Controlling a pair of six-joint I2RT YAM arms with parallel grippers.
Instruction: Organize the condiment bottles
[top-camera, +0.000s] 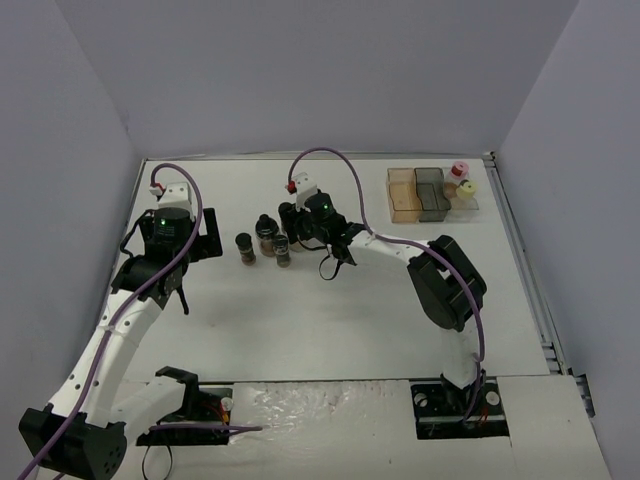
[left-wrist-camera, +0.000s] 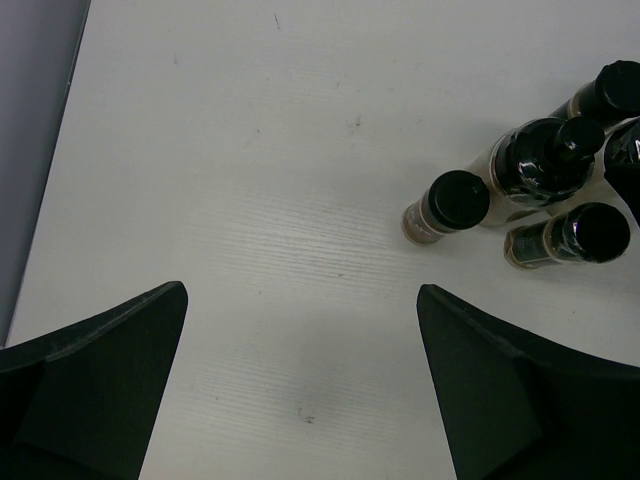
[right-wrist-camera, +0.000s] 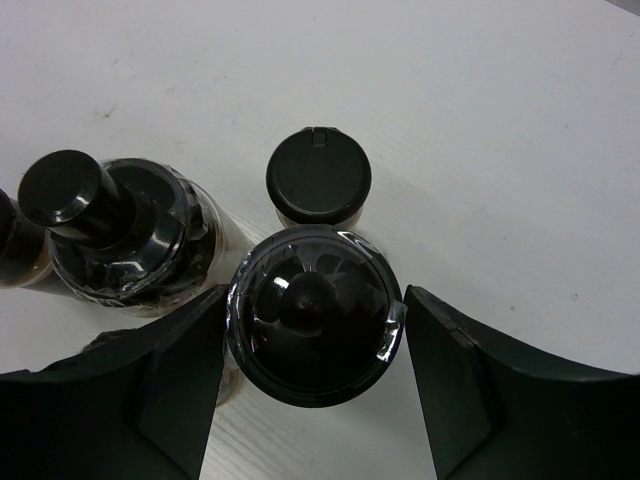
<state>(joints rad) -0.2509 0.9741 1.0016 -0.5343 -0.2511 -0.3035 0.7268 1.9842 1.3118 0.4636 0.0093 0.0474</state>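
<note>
Grasp not yet made: right gripper (right-wrist-camera: 315, 330) closing on black dome-capped clear spice jar (right-wrist-camera: 312, 300); next, probably lift clear of black-capped jars (right-wrist-camera: 318, 180) just ahead; left gripper (left-wrist-camera: 300, 330) spread.

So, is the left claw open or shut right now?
Open. The left claw has its fingers spread wide, only bare table between them; the black-capped bottles stand clear of it.

Left hand (left-wrist-camera: 302, 288) gapes wide; right hand (right-wrist-camera: 313, 292) narrower.
</note>
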